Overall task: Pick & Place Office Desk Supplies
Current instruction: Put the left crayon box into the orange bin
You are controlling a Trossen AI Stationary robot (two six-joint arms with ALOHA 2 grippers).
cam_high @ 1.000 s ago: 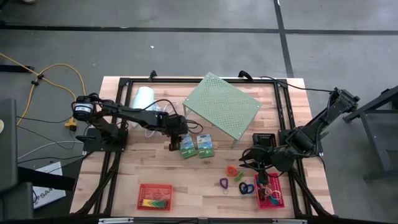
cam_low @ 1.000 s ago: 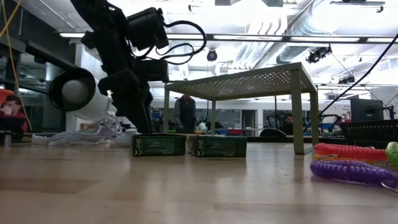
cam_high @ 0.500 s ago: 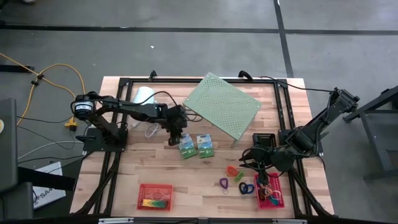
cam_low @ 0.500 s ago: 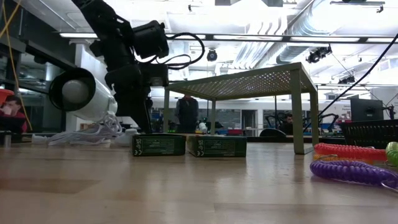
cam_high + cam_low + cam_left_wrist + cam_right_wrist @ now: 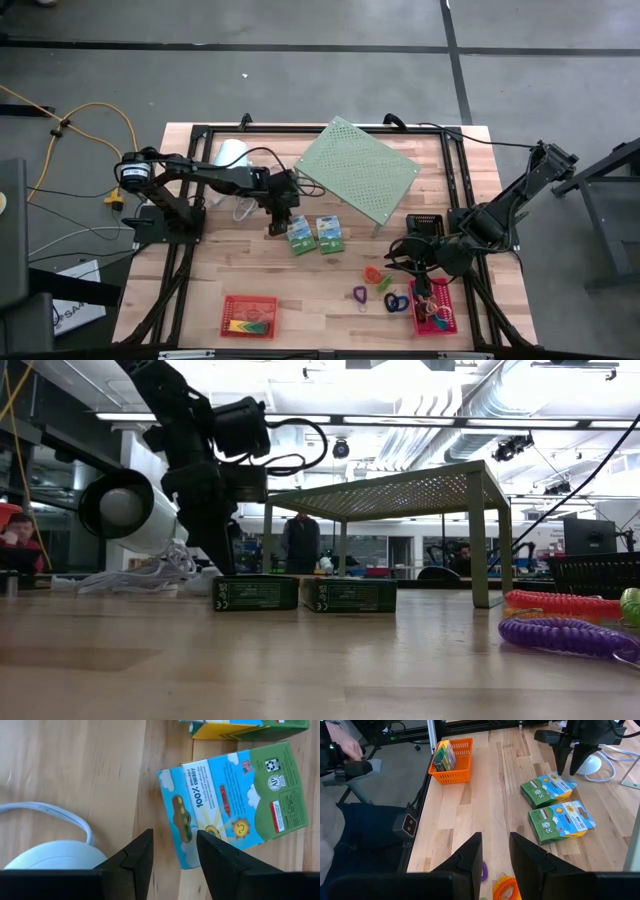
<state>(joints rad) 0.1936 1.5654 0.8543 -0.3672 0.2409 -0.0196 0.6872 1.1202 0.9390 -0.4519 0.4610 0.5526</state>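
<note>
Left gripper shifted slightly, fingers apart beside green-white box edge; right gripper apart.

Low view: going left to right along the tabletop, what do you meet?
White cylinder → left claw → first box → second box → shelf's front leg → pink coil over purple coil.

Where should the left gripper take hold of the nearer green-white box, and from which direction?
Likely from straight above, across its narrow width: the box lies flat on the table, and the left gripper, open, hovers at its end, apart from the second box.
</note>
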